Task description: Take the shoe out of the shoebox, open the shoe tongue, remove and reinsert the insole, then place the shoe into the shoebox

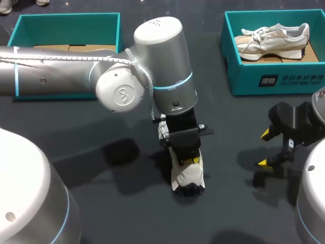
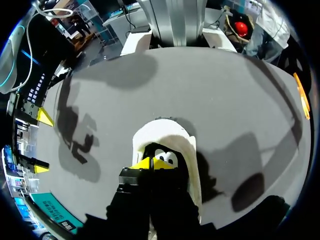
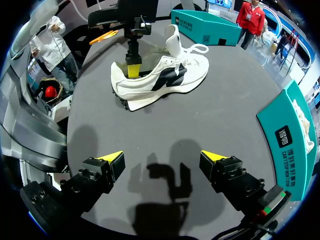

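The white sneaker (image 1: 188, 175) (image 2: 162, 132) (image 3: 170, 75) stands on its sole on the dark table (image 1: 127, 218), out of both boxes and near the middle. Its long axis runs from the robot's side toward the far edge, heel toward the robot and toe pointing away, the front half hidden in the head view under the left arm. The left gripper (image 1: 190, 160) (image 2: 152, 162) (image 3: 132, 70) comes straight down into the shoe's opening at the heel end. Its yellow tips are drawn together inside the collar, and whether they pinch anything there cannot be made out. The tongue and laces stand up ahead of it. The right gripper (image 1: 265, 148) (image 3: 162, 157) hangs over bare table to the right of the sneaker, well apart from it, fingers spread wide with nothing between them. At the far right corner sits a teal shoebox (image 1: 277, 79) holding a second, beige sneaker (image 1: 274, 35) lying crosswise, and another teal box (image 1: 66, 28) sits at the far left.
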Available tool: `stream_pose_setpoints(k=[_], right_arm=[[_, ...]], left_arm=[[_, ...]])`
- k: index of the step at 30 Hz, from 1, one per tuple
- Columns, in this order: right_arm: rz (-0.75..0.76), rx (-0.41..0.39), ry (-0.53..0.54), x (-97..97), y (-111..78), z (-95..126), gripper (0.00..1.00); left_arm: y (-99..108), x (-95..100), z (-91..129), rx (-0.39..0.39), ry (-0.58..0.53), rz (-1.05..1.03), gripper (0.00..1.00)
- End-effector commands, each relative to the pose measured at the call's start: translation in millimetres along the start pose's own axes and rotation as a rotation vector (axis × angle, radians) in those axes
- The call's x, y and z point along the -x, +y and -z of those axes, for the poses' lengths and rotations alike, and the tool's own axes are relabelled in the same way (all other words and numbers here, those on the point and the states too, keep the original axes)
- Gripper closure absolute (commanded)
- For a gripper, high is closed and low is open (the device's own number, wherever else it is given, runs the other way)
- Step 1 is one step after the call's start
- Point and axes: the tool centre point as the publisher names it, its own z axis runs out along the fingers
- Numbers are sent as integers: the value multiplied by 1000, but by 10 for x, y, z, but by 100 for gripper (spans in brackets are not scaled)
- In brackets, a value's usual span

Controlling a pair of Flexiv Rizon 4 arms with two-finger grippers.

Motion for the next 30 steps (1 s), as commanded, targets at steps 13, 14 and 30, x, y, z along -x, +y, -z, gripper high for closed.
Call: stream_pose_setpoints(k=[13, 14, 30], right_arm=[[0, -2, -3, -21, -4, 7, 0], [0, -2, -3, -21, -4, 7, 0], [0, -2, -3, -21, -4, 7, 0]], left_arm=[[9, -94, -546, 24, 87, 0, 100], [36, -111, -554, 34, 90, 7, 100], [147, -92, -127, 108, 38, 3, 100]])
